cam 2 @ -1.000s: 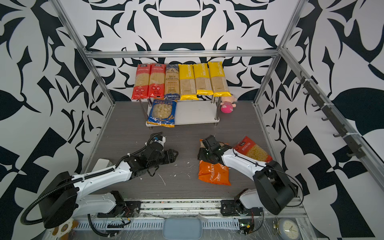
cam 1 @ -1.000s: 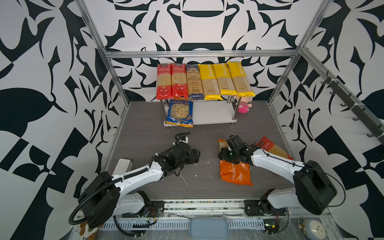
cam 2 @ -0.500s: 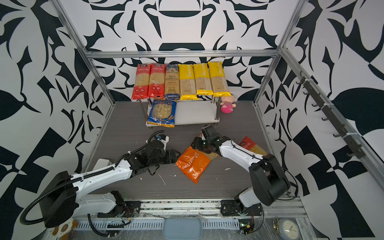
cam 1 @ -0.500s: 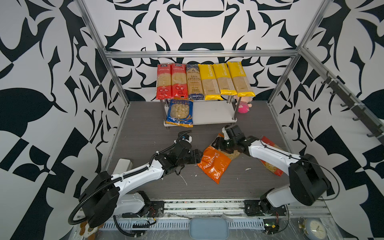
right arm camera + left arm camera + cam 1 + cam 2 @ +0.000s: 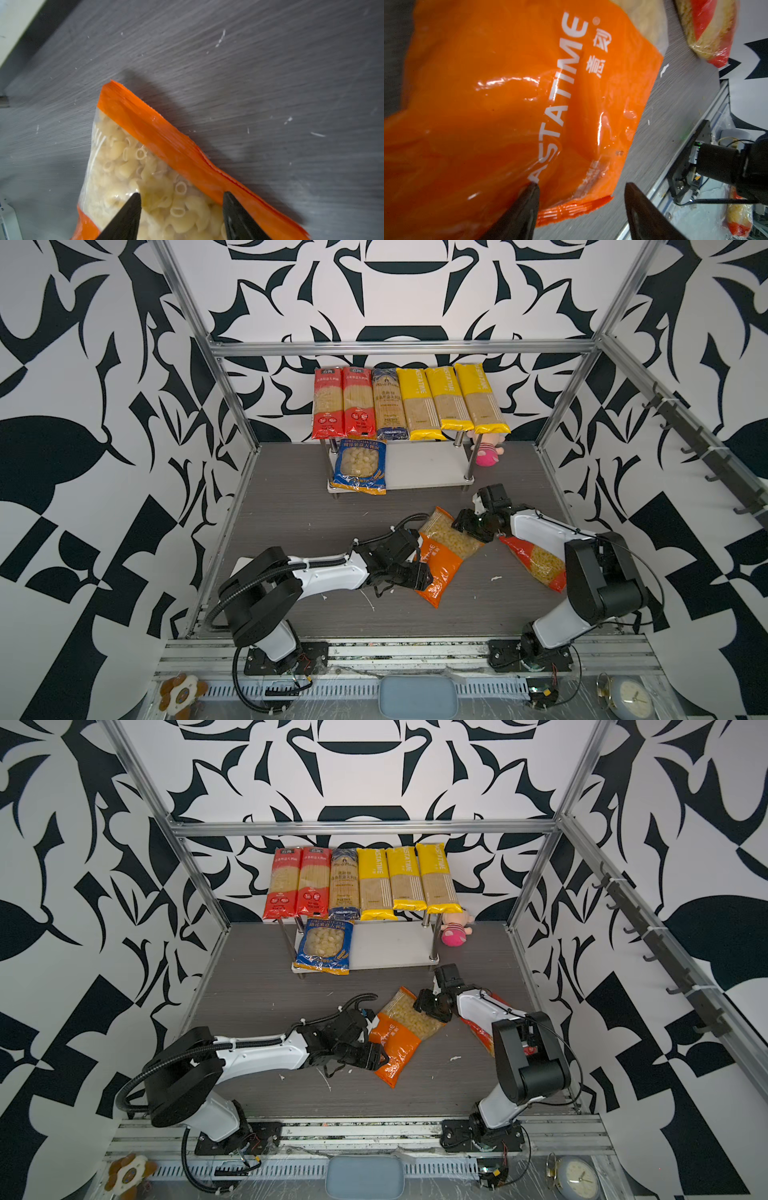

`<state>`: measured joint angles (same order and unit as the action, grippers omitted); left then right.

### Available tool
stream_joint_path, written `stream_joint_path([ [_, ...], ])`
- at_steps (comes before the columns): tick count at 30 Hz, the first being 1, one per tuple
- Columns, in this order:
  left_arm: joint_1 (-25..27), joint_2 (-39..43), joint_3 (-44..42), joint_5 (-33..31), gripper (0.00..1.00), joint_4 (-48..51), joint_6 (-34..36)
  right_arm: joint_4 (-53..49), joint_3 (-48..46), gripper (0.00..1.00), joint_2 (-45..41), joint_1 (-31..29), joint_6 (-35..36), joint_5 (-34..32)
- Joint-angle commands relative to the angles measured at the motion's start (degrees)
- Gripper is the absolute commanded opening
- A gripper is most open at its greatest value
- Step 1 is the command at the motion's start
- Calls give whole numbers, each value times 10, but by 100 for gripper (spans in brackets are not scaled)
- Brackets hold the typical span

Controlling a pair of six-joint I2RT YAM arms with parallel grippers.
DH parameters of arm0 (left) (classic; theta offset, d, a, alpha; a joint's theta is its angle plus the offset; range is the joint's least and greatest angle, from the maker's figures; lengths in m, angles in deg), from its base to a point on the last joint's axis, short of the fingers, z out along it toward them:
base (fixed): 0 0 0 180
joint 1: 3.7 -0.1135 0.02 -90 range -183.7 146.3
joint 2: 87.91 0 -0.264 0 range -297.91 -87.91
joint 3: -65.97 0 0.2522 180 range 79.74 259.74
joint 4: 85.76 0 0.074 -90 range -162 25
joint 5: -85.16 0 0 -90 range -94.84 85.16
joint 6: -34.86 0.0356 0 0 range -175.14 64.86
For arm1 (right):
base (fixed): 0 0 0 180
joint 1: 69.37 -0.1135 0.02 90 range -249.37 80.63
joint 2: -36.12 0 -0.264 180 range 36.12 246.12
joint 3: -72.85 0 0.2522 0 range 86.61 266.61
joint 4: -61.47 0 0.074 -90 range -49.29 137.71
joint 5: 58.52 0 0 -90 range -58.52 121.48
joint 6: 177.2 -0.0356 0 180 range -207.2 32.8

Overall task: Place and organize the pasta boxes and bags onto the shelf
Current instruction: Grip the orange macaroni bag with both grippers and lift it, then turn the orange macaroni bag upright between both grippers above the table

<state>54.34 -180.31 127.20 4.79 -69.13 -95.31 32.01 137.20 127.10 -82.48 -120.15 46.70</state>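
My right claw (image 5: 462, 526) is open over the orange bag (image 5: 441, 572) and has dragged it to the frame centre. My left claw (image 5: 423, 576), released, meets it. I judge the shelf (image 5: 424, 466) comes next.

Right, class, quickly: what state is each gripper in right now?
Left gripper: open, at the orange bag's printed end, holding nothing.
Right gripper: open, at the same bag's clear end.

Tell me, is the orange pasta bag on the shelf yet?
No, off it. The orange bag is out in front of the shelf, its clear end under the open right gripper.
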Motion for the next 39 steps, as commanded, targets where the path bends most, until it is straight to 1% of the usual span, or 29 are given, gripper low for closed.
stream_joint_path([
  [1,-7,-14,19,-20,69,29,18,-21,-18,62,-23,-2,13,27],
  [3,-23,-27,28,-41,68,48,19,-39,-42,61,-45,-3,16,46],
  [5,-41,-42,30,-49,67,52,22,-64,-73,60,-76,-6,20,58],
  [7,-58,-54,34,-59,67,53,32,-87,-99,60,-112,-12,21,59],
  [9,-76,-67,44,-66,67,59,45,-97,-130,60,-152,-27,6,61],
  [12,-107,-87,73,-74,67,67,72,-93,-167,59,-199,-88,-42,59],
  [14,-129,-102,105,-81,67,79,92,-64,-187,59,-214,-155,-93,53],
  [17,-156,-118,148,-92,67,87,116,-18,-191,59,-201,-256,-160,40],
  [19,-173,-121,175,-93,67,98,127,5,-177,59,-186,-294,-182,48],
  [21,-184,-110,193,-99,66,119,140,11,-154,59,-177,-307,-185,64],
  [24,-192,-57,189,-119,67,149,153,1,-126,60,-188,-305,-167,79],
  [27,-193,15,151,-124,68,167,140,-56,-88,61,-198,-266,-105,80],
  [30,-191,87,83,-92,68,158,88,-87,-66,64,-205,-191,-36,83],
  [32,-182,134,19,-60,69,123,29,-97,-51,66,-197,-133,6,71],
  [34,-165,170,-33,-45,71,89,-20,-92,-38,68,-173,-91,32,69],
  [36,-138,184,-63,-43,73,62,-58,-78,-25,69,-136,-66,43,61],
  [38,-113,176,-82,-43,74,34,-82,-61,-13,69,-94,-54,46,58],
  [39,-109,167,-92,-37,75,16,-94,-54,-10,70,-77,-53,46,58],
])
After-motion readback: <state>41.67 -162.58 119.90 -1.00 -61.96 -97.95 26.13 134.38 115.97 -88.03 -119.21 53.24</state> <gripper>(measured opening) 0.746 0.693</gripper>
